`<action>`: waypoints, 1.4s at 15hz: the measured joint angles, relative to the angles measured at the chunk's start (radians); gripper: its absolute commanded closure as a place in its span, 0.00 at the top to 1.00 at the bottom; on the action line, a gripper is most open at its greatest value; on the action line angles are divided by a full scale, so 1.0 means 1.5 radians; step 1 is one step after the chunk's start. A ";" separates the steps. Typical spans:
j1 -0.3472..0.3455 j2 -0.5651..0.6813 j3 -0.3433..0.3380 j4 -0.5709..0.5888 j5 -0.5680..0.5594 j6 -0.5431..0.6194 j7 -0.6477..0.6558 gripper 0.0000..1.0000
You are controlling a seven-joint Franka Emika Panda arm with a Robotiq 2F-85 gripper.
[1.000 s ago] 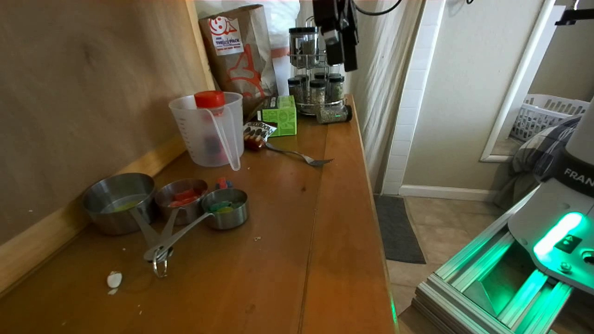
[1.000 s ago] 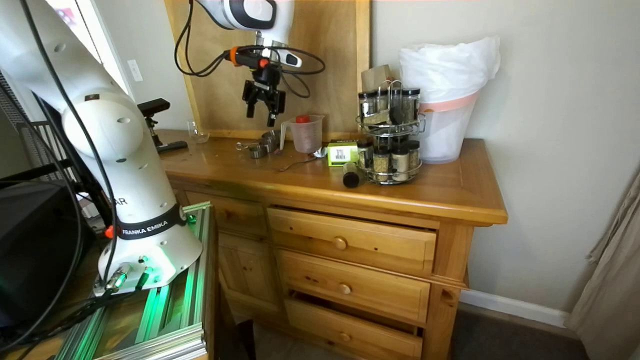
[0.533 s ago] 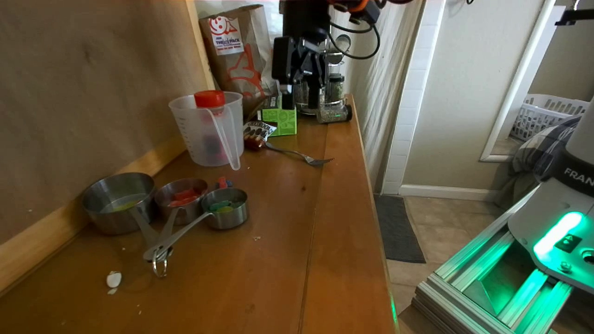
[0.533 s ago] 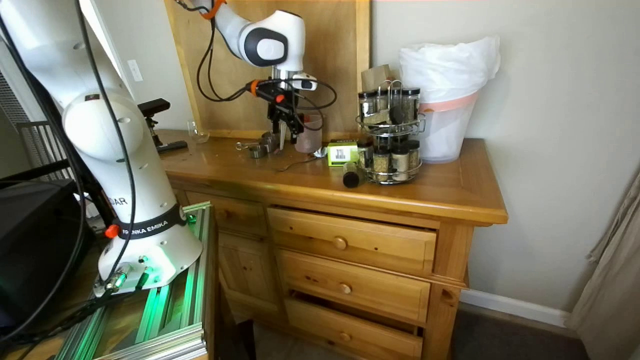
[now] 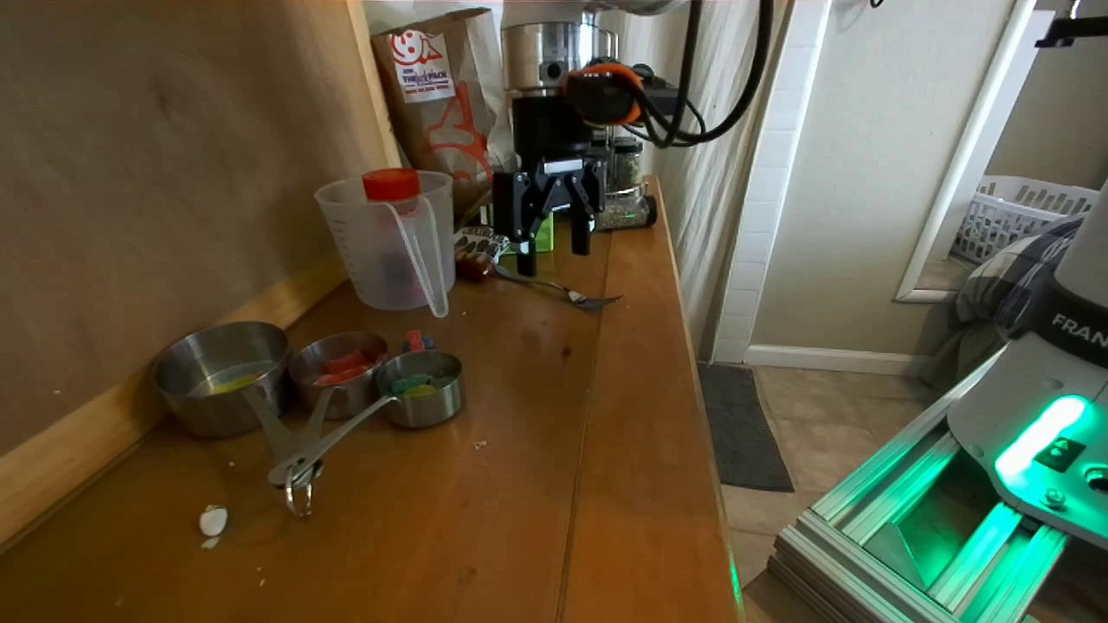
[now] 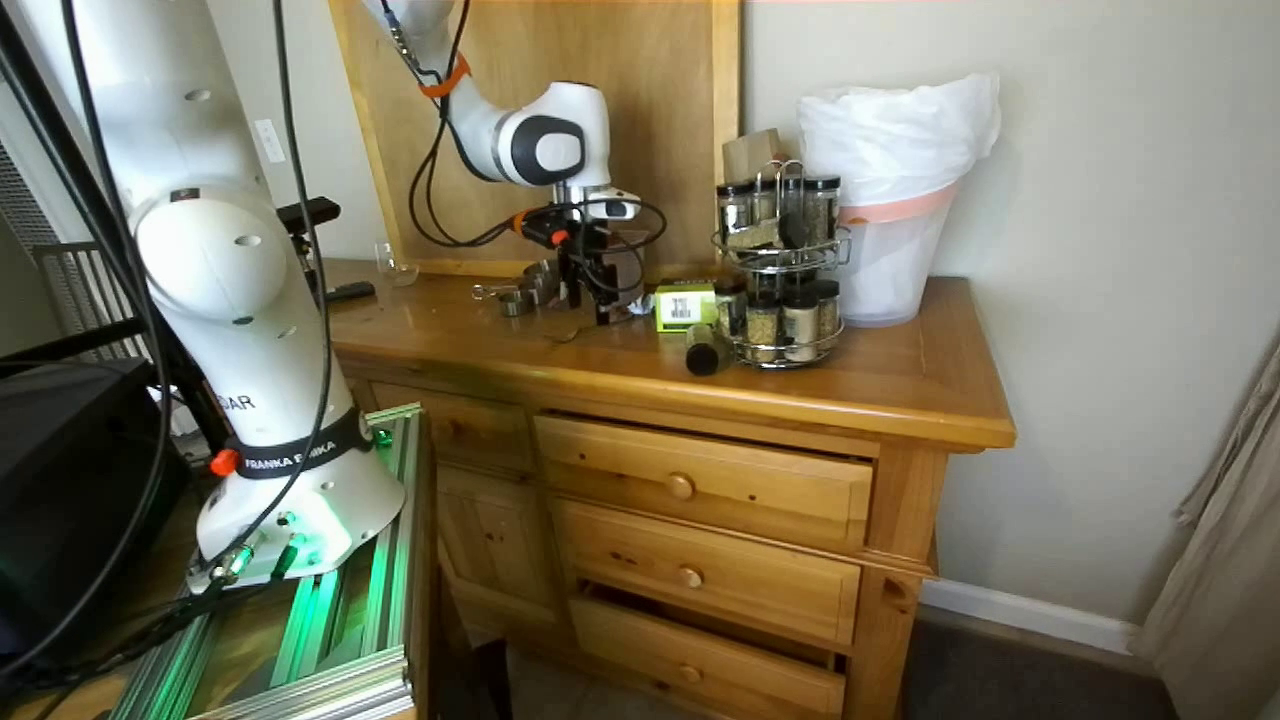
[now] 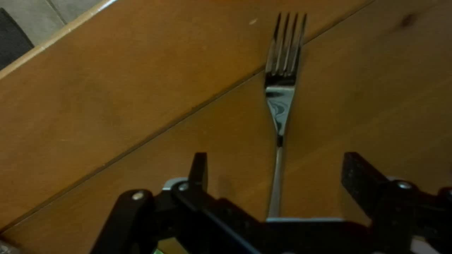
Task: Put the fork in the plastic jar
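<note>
The silver fork (image 5: pixel 593 302) lies on the wooden top; in an exterior view its tines point right and its handle runs back toward a printed package. My gripper (image 5: pixel 554 254) is open and empty, low over the handle, with one finger (image 5: pixel 526 260) in front of part of it. In the wrist view the fork (image 7: pixel 280 106) runs up between the spread fingers of the gripper (image 7: pixel 277 158), touching neither; its handle end is hidden under the gripper's body. The translucent plastic jar (image 5: pixel 389 260) stands upright to the left, with something red-lidded inside its open top.
Steel measuring cups (image 5: pixel 424 389) with long handles lie nearer the camera, left. Behind the gripper are the brown-and-red package (image 5: pixel 474 247), a green box (image 6: pixel 686 306), a spice rack (image 6: pixel 785 345) and a fallen spice jar (image 6: pixel 707 350). A wooden panel (image 5: pixel 173 156) bounds the back.
My gripper has come down from high above the top to just over the fork's handle, moving right in an exterior view and turning. It stays open. The fork and jar have not moved.
</note>
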 measured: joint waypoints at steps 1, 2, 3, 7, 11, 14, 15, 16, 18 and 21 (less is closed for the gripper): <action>0.000 0.006 0.000 0.000 -0.029 0.004 0.036 0.75; 0.000 0.010 0.000 0.000 -0.052 0.005 0.065 0.63; 0.001 0.014 0.000 0.000 -0.068 0.005 0.087 0.55; 0.002 0.025 0.005 0.001 -0.082 0.004 0.114 0.27; 0.002 0.027 0.017 0.002 -0.077 0.004 0.111 0.01; 0.002 0.025 0.024 0.003 -0.061 0.004 0.095 0.00; 0.002 0.023 0.024 0.003 -0.048 0.004 0.084 0.02; 0.001 0.020 0.024 0.003 -0.034 -0.002 0.071 0.02; -0.003 0.006 0.024 0.003 -0.004 -0.060 0.038 0.02; -0.012 -0.040 0.018 -0.006 0.015 -0.220 -0.012 0.02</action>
